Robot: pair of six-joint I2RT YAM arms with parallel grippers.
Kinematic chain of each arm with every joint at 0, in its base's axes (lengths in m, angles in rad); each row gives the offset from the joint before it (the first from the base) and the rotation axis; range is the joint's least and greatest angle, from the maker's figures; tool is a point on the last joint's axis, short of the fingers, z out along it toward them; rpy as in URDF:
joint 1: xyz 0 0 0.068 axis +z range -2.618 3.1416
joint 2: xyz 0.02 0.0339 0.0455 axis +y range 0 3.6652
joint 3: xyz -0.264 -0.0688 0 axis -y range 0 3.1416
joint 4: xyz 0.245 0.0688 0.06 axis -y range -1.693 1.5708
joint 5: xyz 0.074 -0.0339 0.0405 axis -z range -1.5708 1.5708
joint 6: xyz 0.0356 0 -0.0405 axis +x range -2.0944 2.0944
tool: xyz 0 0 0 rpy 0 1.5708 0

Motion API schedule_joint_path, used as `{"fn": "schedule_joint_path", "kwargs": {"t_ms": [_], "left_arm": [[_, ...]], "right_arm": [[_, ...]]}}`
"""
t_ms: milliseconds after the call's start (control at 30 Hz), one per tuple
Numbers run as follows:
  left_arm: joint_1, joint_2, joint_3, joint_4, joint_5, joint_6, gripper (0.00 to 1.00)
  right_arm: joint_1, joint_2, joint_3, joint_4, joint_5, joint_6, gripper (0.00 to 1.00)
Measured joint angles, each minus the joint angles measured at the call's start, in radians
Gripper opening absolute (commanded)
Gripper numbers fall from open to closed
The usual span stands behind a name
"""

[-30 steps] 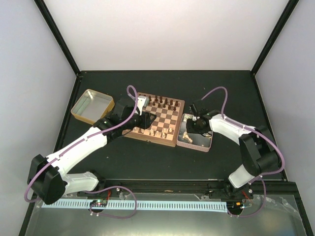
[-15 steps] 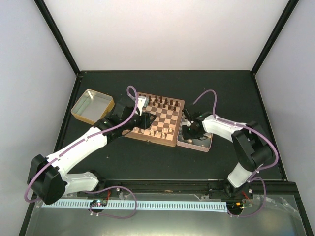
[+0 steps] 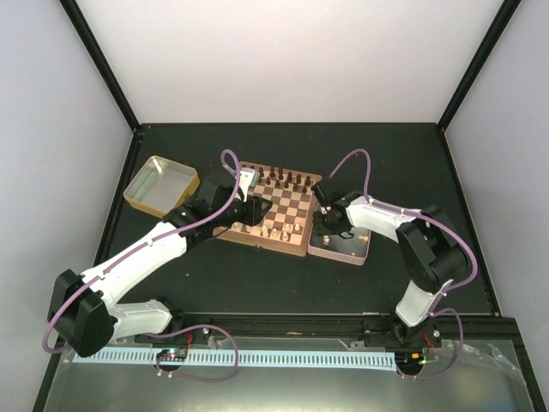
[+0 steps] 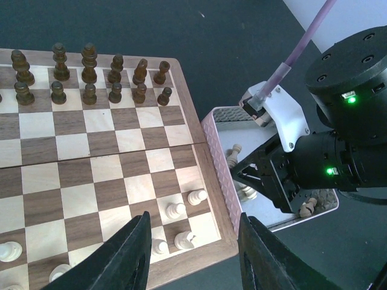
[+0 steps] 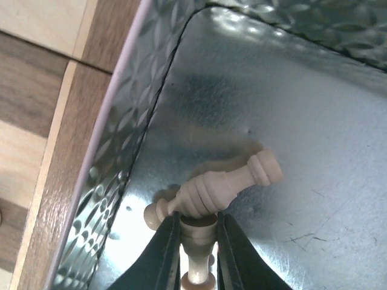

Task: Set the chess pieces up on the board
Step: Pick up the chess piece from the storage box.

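The board (image 3: pixel 296 241) lies mid-table, with dark chessmen (image 3: pixel 287 180) along its far rows. Light tan chess pieces (image 4: pixel 177 210) stand on its near right corner squares. My left gripper (image 4: pixel 193 260) hovers open over the board, nothing between its fingers (image 4: pixel 130 254). My right gripper (image 5: pixel 198 241) is down inside the pink-sided tin (image 5: pixel 121 163) right of the board, shut on a tan chess piece (image 5: pixel 199 232). A second tan piece (image 5: pixel 217 184) lies flat on the tin floor, touching the held one. In the top view the right gripper (image 3: pixel 328 225) sits at the tin's board-side end.
The pink tin (image 3: pixel 353 251) touches the board's right edge and holds more loose tan pieces (image 4: pixel 308 206). A gold tin (image 3: pixel 135 193) lies open to the left of the board. The black table has walls on three sides.
My right gripper has moved left and down to the board-side end of the tin and shut on a tan piece. The left arm has not moved.
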Motion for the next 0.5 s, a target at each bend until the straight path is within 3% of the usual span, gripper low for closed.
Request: {"fn": "schedule_joint_path", "kwargs": {"t_ms": [100, 167, 233, 367, 500], "left_arm": [[0.0, 0.0, 0.0, 0.0, 0.0, 0.0, 0.41], [0.0, 0.0, 0.0, 0.0, 0.0, 0.0, 0.41], [0.0, 0.0, 0.0, 0.0, 0.0, 0.0, 0.41], [0.0, 0.0, 0.0, 0.0, 0.0, 0.0, 0.41], [0.0, 0.0, -0.003, 0.001, 0.0, 0.0, 0.41]], "right_arm": [[0.0, 0.0, -0.002, 0.014, 0.014, 0.009, 0.11], [0.0, -0.005, -0.011, 0.027, 0.015, 0.013, 0.24], [0.0, -0.006, -0.012, 0.029, 0.013, 0.012, 0.28], [0.0, 0.003, -0.02, 0.025, 0.006, 0.018, 0.28], [0.0, 0.019, -0.016, 0.03, 0.014, 0.021, 0.19]]}}
